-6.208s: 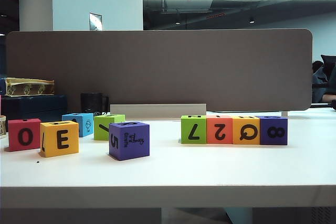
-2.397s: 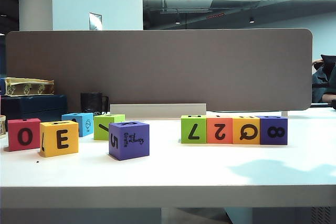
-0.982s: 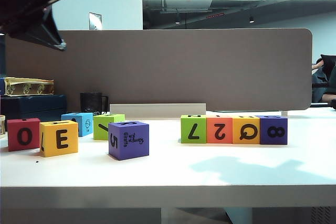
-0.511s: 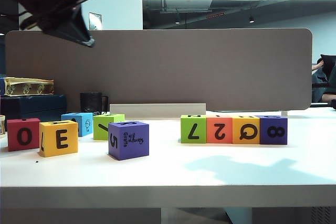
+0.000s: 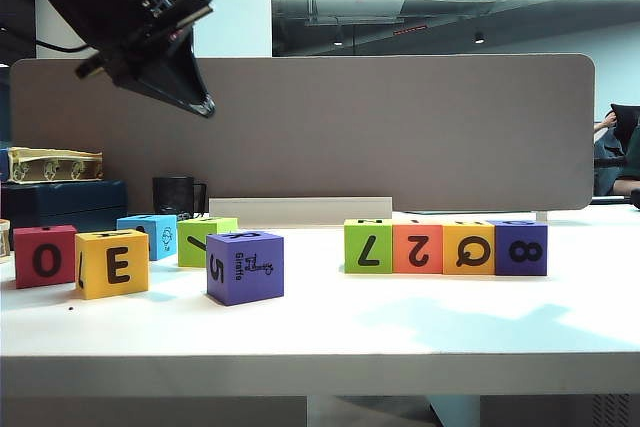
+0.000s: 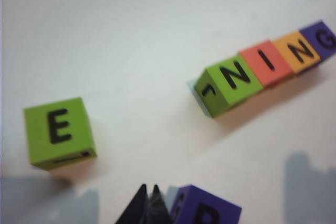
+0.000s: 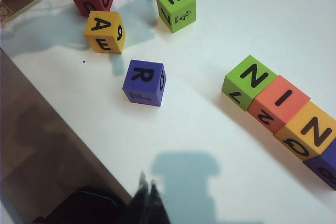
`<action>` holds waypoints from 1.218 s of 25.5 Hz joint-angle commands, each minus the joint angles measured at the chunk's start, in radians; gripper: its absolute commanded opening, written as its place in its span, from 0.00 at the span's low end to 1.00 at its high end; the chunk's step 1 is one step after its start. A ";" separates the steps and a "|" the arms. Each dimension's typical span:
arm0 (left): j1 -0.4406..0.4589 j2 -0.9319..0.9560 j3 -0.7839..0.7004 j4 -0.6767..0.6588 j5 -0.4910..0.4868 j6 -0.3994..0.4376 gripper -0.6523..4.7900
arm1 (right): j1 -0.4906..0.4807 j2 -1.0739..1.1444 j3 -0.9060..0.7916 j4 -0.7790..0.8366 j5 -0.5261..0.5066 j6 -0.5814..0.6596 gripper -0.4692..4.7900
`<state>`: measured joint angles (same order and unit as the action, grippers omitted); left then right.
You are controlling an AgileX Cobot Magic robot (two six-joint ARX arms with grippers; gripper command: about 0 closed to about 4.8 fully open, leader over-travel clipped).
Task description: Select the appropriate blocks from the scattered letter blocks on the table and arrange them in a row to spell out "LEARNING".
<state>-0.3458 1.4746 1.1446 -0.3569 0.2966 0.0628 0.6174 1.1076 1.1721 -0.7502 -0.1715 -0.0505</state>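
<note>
White table [image 5: 420, 332] fronts a grey-brown divider panel [image 5: 400, 127]; both grippers hover closed.

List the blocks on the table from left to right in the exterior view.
Red O block → yellow E block → blue block → green block → purple giraffe block → green 7 block → coral 2 block → orange Q block → purple 8 block.

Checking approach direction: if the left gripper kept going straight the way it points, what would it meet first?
Probably the bare table top beyond the purple R block, ahead of the shut left gripper high above the table; depth is unclear.
</note>
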 commanded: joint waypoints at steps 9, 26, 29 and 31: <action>-0.099 0.043 0.002 -0.084 -0.005 0.132 0.23 | 0.002 -0.002 0.004 -0.079 -0.006 -0.003 0.09; -0.135 0.162 0.001 -0.151 -0.076 0.233 1.00 | 0.052 -0.002 0.004 -0.090 -0.006 -0.003 0.09; -0.137 0.177 0.001 -0.157 -0.075 0.262 1.00 | 0.052 -0.002 0.004 -0.090 -0.006 -0.003 0.09; -0.142 0.198 0.001 -0.158 -0.076 0.272 1.00 | 0.052 -0.002 0.004 -0.090 -0.006 -0.003 0.09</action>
<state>-0.4862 1.6650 1.1439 -0.5156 0.2226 0.3233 0.6685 1.1076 1.1721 -0.8509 -0.1761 -0.0505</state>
